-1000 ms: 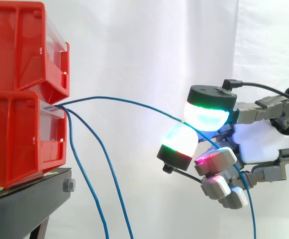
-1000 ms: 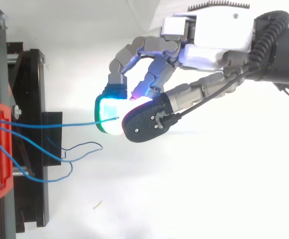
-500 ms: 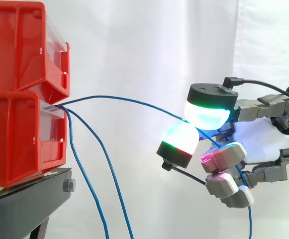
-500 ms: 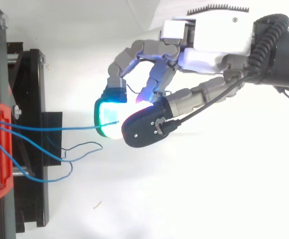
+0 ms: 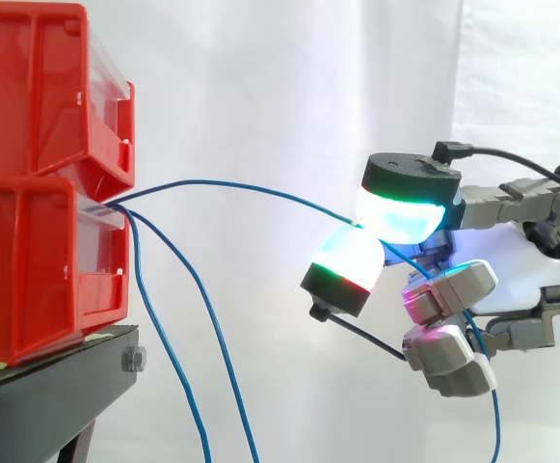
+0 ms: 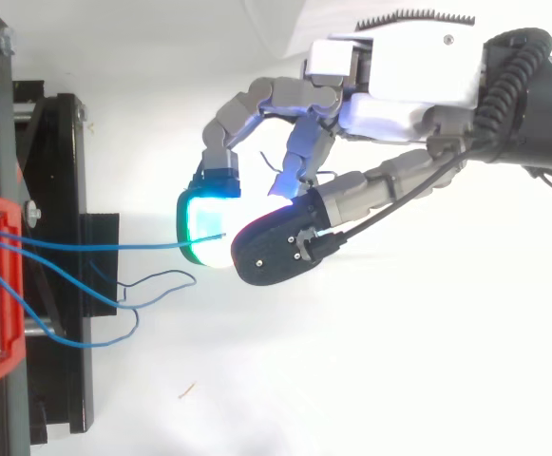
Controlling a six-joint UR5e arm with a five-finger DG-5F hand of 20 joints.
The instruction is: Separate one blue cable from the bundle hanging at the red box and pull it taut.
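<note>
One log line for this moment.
hand: shut on blue cable | blue cable: separated, slight arc from lower red bin, not fully taut | other two cables: hanging loose

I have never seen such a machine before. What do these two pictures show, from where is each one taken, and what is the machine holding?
This is a robot arm that ends in a mechanical hand with fingers and a thumb. The glowing pads are its fingertips, not lamps. One picture is taken from the side, level with the work, and the other looks down from above. Both show the same scene. At the left, two red bins are stacked on a black stand, in front of a white curtain. The hand pinches one blue cable between two pads and holds it out, away from the front of the bins. This cable bows in a gentle arc, so it is not yet taut. The other two cables hang down loosely beside the stand.
</note>
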